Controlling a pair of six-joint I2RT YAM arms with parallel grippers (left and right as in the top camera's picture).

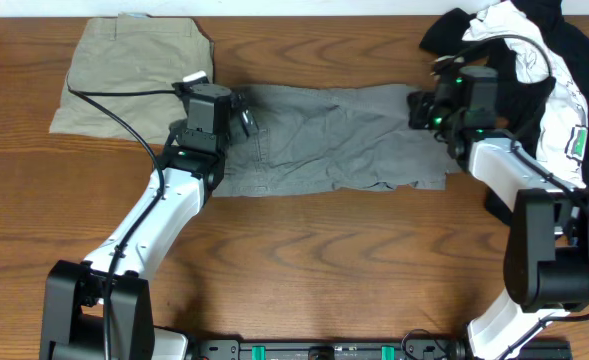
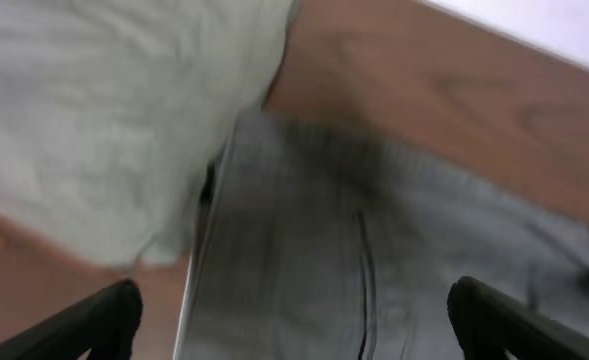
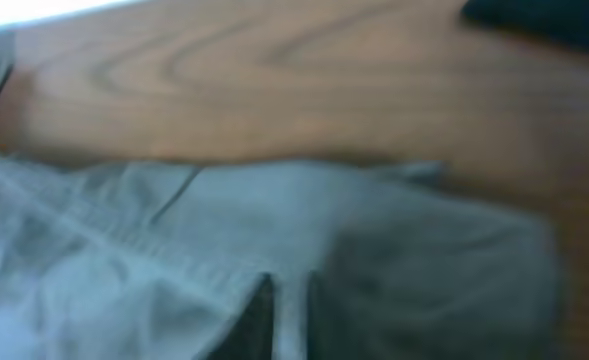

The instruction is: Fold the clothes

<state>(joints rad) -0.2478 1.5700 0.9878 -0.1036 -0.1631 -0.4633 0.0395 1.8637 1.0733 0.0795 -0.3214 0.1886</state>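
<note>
Both wrist views are blurred, but you can still make out seams on the grey shorts [image 2: 374, 270]. The left gripper [image 2: 299, 320] shows you only its fingertips [image 2: 109, 315], cut by the lower edge. Overhead, the right gripper [image 1: 421, 108] hides its jaws, the left arm [image 1: 189, 150] covers one end of the shorts, and the black garments [image 1: 564, 40] run off the frame, partly burying the white shirt [image 1: 559, 100].

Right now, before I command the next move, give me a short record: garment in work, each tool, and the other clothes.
garment in work: grey shorts, spread flat between both tools
left tool: open, over the shorts' left end
right tool: at the shorts' right end; nearly shut
khaki shorts: lying flat, far left
pile: black and white garments heaped, far right
</note>
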